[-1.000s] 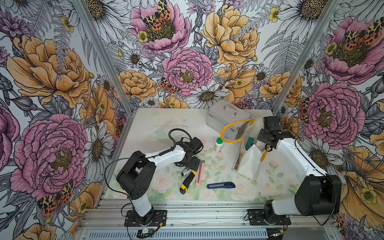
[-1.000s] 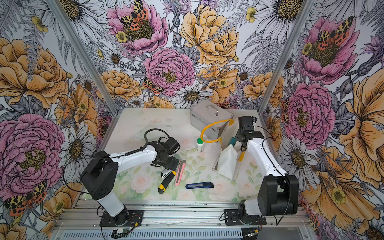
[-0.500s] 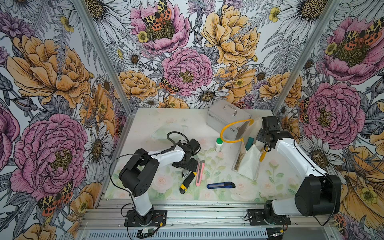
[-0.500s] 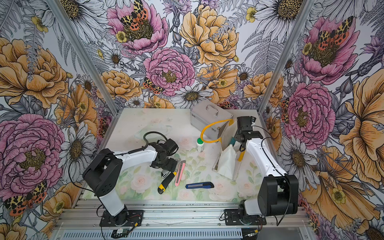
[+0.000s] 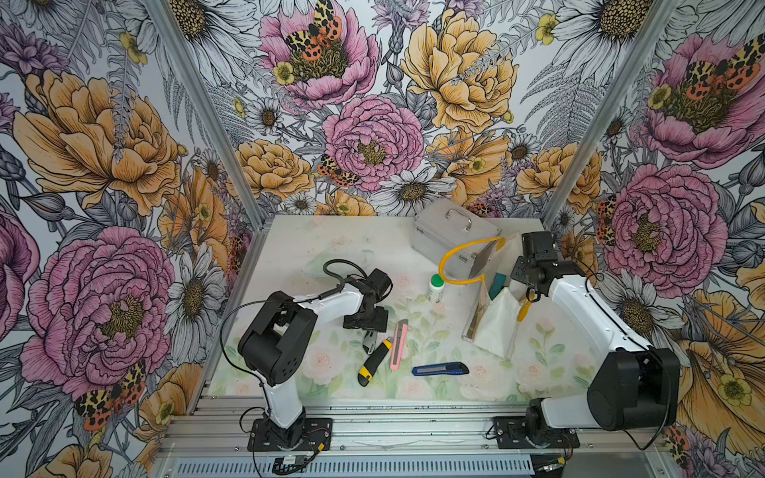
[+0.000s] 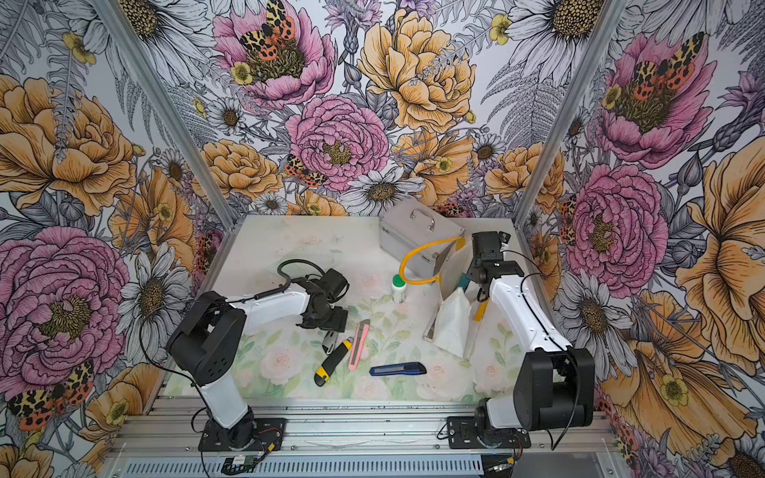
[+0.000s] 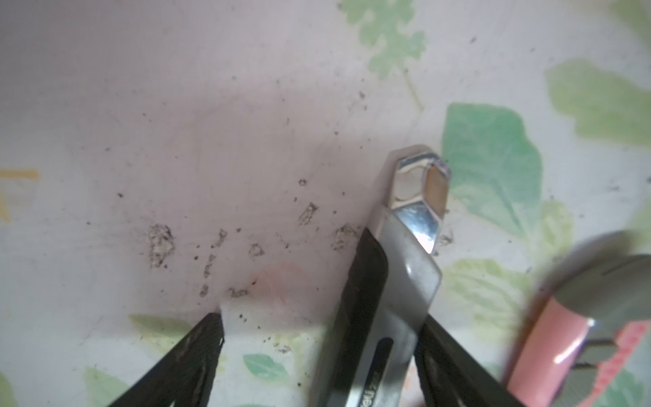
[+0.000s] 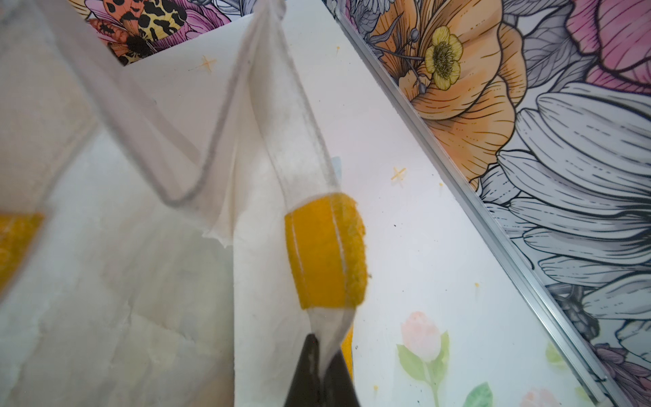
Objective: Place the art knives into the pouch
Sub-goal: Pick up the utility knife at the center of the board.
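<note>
Since the left gripper [image 7: 322, 319] has begun to narrow from its widest, I read the pick as under way rather than done. Nearest me, the blue knife [image 5: 441, 368], yellow knife [image 5: 374, 361] and pink knife [image 5: 398, 344] lie flat where they lay a second ago, all on the left gripper's side of the pouch [image 5: 494, 320] and apart from it, the blue one closest to it. Just past the yellow one, farther from the pouch than the pink one, lies the art knife [image 7: 398, 299], as I take the silver one to be: flat on the table [image 5: 331, 248], not lifted. The jaws stand apart astride it, one finger [image 7: 447, 363] close against its side and the other [image 7: 197, 356] with a gap left, so it isn't gripped yet; the closing must finish before any lift, and an uneven squeeze could shove it toward the pink knife. Farther back, the right gripper [image 8: 322, 347] has not changed: pressed together on the pouch's rim beside a yellow handle [image 8: 326, 257], holding the mouth up and open for the drop. Behind the pouch stands the case [image 5: 449, 236], with a bottle [image 5: 435, 287] just off the pouch on the left gripper's side.
</note>
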### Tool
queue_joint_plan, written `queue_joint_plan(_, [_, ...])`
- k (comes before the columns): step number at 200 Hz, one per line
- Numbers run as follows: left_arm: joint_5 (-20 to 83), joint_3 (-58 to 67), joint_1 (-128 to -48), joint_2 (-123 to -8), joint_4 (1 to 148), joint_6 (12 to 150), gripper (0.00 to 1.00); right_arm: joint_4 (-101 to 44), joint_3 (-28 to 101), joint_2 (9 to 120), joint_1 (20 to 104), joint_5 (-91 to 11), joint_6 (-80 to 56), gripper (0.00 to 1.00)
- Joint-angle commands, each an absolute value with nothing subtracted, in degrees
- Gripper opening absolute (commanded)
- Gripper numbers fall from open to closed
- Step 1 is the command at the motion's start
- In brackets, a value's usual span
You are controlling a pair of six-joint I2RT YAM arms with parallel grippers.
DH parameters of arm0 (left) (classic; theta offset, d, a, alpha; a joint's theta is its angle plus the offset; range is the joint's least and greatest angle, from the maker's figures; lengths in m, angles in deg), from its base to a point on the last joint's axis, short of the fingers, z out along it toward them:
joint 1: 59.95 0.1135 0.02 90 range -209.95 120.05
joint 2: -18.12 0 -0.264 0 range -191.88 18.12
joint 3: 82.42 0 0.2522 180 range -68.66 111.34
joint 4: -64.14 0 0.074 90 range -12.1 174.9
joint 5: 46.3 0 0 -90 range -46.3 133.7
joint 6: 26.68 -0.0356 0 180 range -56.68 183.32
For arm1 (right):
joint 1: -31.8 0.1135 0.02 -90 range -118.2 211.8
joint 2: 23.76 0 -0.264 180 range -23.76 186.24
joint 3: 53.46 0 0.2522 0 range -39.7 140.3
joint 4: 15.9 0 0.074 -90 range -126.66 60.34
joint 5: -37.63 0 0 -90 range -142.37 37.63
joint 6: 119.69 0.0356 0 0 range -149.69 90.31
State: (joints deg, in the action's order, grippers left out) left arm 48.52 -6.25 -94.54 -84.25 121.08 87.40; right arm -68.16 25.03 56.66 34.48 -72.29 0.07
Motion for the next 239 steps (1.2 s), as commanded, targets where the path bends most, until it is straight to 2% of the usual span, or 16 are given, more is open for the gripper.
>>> queue_joint_plan(1, [45.7, -8.6, -94.3, -87.8, 119.5, 88.1, 0.80, -67.6, 25.8, 56.6, 34.9, -73.5, 0.3, 0.00])
queue_joint_plan(45, [41.7, -10.9, -94.4, -86.7, 119.5, 86.5, 0.62, -67.6, 26.4, 57.2, 34.8, -73.6, -0.2, 0.00])
queue_joint_plan(72, [40.2, -11.4, -94.6, -86.6, 119.5, 86.1, 0.56, -67.6, 26.4, 57.4, 34.9, -73.4, 0.1, 0.00])
queue_joint_plan(102, [39.7, -10.7, -95.1, -87.8, 119.5, 85.9, 0.40, -67.6, 26.3, 57.4, 34.9, -73.3, 0.2, 0.00])
queue_joint_plan(130, [39.4, -10.3, -95.3, -88.3, 119.5, 85.9, 0.30, -67.6, 26.0, 57.0, 34.9, -73.6, 0.1, 0.00])
queue_joint_plan(192, [40.3, -7.8, -94.6, -87.3, 120.1, 84.3, 0.23, -67.5, 25.9, 57.4, 34.8, -73.6, 0.1, 0.00])
queue_joint_plan(239, [42.5, 3.3, -92.1, -84.5, 121.7, 80.9, 0.23, -67.5, 25.7, 57.5, 34.9, -73.9, 0.1, 0.00])
